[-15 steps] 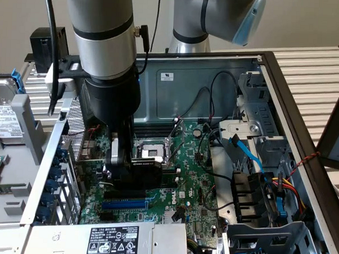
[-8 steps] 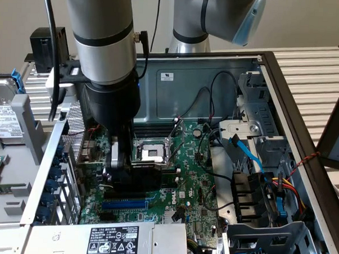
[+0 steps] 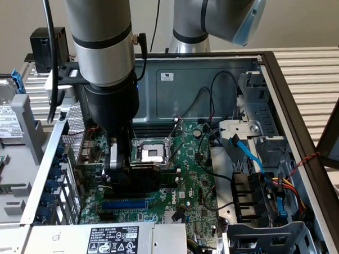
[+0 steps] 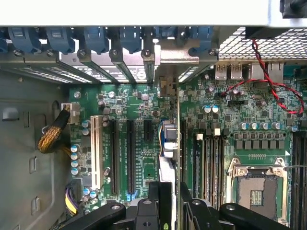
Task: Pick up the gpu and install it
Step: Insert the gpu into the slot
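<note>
My gripper (image 3: 118, 168) reaches down into the open computer case and is shut on the gpu (image 3: 138, 179), a black card standing on edge over the green motherboard (image 3: 195, 184), just in front of the CPU socket (image 3: 148, 153). In the wrist view the gpu (image 4: 178, 143) runs edge-on away from my gripper (image 4: 169, 194), between the black expansion slots (image 4: 130, 153) and the memory slots (image 4: 206, 163). Its metal bracket (image 4: 176, 60) meets the case's rear slot openings. I cannot tell whether its lower edge is seated in a slot.
A grey power supply (image 3: 111, 240) with a black label sticker lies at the case's near edge. Red-black wires (image 4: 271, 84) loop by the rear ports. Blue slot latches (image 4: 96, 38) line the rear wall. A drive cage and cables (image 3: 268, 187) fill the exterior view's right.
</note>
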Controlling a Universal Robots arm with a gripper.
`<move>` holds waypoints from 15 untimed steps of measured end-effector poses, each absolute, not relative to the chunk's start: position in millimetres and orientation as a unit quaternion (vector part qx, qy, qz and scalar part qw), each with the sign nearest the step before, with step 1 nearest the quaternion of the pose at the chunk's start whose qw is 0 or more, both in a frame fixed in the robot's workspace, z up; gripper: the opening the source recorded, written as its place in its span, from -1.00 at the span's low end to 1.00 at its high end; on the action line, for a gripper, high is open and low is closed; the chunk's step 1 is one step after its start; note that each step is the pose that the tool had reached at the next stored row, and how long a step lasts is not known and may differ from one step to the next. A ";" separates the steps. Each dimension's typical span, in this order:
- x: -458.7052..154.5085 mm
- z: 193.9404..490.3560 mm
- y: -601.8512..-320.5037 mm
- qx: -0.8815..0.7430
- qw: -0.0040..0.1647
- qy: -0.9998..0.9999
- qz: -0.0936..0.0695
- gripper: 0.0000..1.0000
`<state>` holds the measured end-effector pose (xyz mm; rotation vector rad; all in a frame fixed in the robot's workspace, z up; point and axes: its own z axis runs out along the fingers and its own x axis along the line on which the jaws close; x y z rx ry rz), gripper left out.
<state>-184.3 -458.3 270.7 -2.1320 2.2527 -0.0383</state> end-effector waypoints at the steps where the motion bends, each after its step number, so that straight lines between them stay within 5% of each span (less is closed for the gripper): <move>1: -184.3 270.7 -458.4 -0.687 0.020 0.726 -0.012 -0.46; 15: -187.2 264.7 -458.5 -0.687 0.020 0.726 -0.013 -0.46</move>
